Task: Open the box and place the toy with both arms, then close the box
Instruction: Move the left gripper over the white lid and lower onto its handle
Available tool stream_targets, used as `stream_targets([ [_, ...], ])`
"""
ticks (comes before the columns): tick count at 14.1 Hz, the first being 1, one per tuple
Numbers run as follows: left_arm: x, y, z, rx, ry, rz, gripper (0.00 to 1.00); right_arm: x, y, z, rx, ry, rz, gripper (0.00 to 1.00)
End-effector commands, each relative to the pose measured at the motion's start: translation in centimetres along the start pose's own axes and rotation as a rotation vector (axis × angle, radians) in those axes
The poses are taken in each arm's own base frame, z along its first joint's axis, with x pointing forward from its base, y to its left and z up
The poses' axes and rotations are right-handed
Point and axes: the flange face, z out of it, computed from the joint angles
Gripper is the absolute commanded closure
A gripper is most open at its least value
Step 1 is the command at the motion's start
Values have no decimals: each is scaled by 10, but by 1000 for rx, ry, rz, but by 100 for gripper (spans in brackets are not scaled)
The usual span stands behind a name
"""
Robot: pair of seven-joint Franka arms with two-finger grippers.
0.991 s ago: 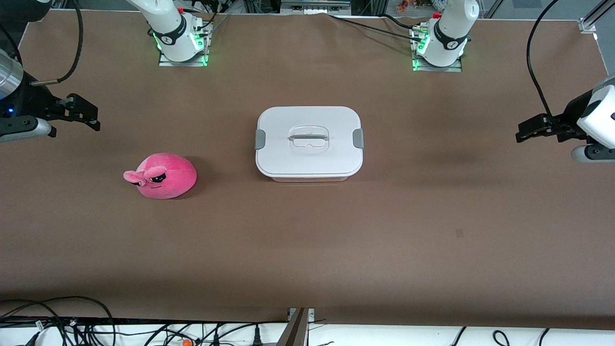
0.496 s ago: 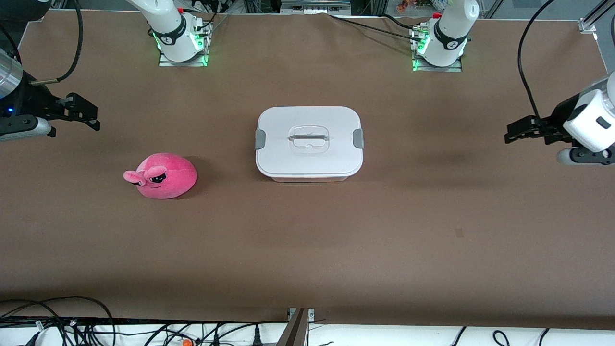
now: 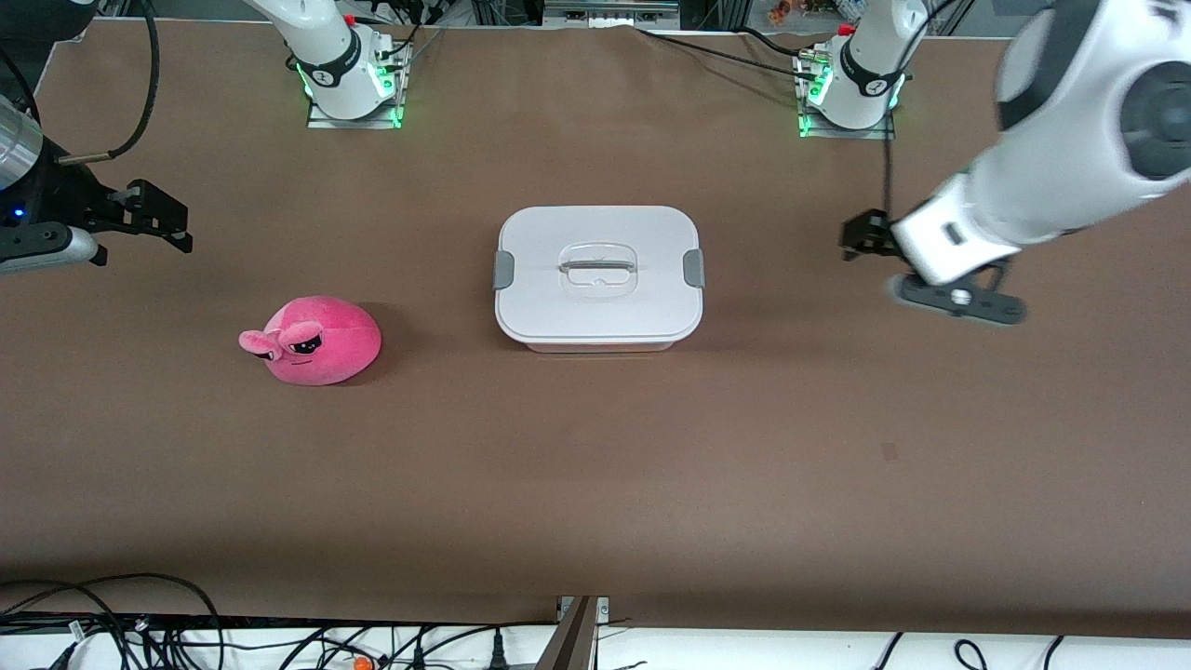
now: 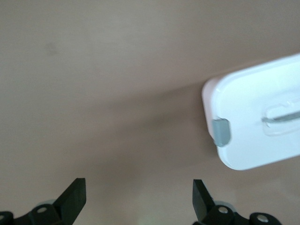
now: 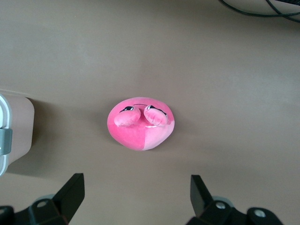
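Box (image 3: 598,307) lies lengthwise between arms' ends, lid (image 3: 598,272) on.

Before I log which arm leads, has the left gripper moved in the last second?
Yes. The left gripper has swung in from the table's edge toward the box, closing much of the gap to its grey clip. The box itself sits unmoved.

A robotics lab — two white arm bases (image 3: 349,70) are bolted onto a broad brown-covered desk (image 3: 595,465), green status lights glowing at their feet. Bundles of black cables (image 3: 112,623) trail along the desk's near edge, and metal framing (image 3: 609,11) stands past the bases.
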Motion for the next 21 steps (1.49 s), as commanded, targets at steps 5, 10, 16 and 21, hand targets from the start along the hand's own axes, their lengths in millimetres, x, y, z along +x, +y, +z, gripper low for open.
stream_targets([
  [5,3,156,47,20,-18,408,0,-1,2,-1,6,-1,-13,0],
  [10,20,207,87,18,37,744,0,-2,3,-1,6,-3,-11,0],
  [16,28,257,136,25,62,926,0,-2,2,0,7,-9,-17,0],
  [21,28,297,183,128,60,1022,0,-16,1,-1,22,-92,-60,0],
])
